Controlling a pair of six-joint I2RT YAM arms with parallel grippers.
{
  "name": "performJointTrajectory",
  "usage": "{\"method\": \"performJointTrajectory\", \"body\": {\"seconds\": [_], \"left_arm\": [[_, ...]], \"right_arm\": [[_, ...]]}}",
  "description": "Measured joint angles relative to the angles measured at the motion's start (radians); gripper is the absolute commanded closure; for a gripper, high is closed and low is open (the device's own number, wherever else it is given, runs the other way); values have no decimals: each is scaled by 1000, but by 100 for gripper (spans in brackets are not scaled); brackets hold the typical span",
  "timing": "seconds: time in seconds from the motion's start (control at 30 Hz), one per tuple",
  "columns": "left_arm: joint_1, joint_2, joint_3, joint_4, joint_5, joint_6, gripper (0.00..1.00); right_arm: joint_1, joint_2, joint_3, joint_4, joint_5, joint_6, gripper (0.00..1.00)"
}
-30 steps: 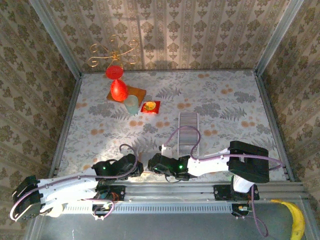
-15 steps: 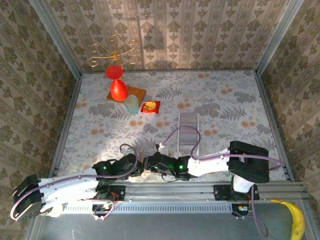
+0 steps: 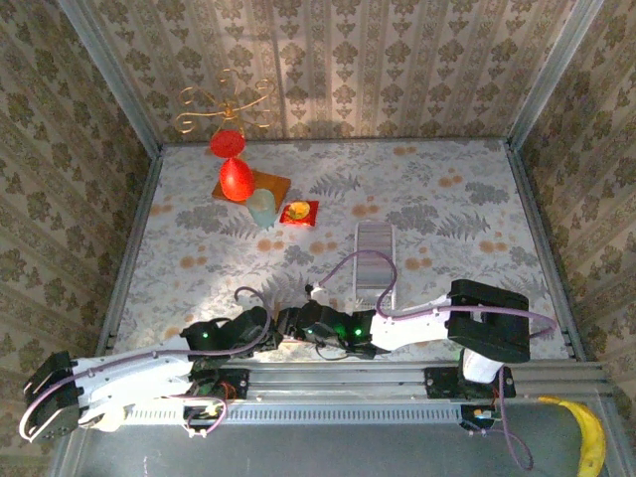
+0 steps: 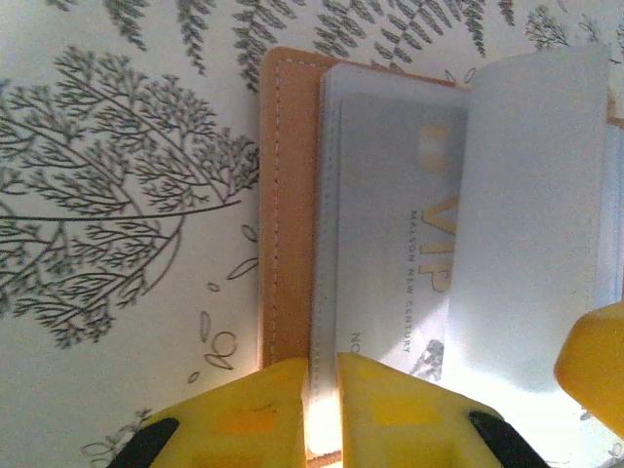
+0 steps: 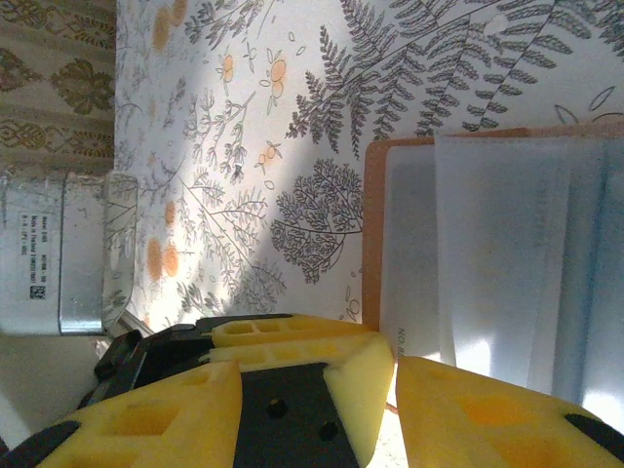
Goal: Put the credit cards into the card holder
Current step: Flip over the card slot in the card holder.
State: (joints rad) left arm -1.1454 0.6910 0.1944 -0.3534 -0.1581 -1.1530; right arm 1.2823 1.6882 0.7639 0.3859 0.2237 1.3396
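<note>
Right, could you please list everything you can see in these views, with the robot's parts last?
card holder: one, tan, on the table.
credit card: one, grey, in a clear sleeve of the card holder.
ribbed tray: one, clear, mid-table.
packet: one, red, far left-centre.
cup: one, pale green, beside the packet.
board: one, brown, far left.
red ornament: one, red, on the board.
wire ornament: one, gold, behind the red ornament.
banana: one, yellow, off the table, near right.
left gripper: one, yellow-fingered, fingers close together at the card holder's edge.
right gripper: one, yellow-fingered, beside the left gripper.
</note>
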Motion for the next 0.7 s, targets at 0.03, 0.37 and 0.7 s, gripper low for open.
{"method": "performJointTrajectory", "body": {"seconds": [0.03, 0.37, 0.7], "left_arm": [[0, -10, -1, -11, -5, -3, 86], [0, -72, -4, -74, -34, -8, 84], [0, -76, -2, -80, -56, -8, 83]], "right_arm": [[-1, 6, 0, 11, -3, 0, 54], [-10, 30, 16, 47, -29, -8, 52], [-26, 31, 22, 78, -45, -38, 51]]}}
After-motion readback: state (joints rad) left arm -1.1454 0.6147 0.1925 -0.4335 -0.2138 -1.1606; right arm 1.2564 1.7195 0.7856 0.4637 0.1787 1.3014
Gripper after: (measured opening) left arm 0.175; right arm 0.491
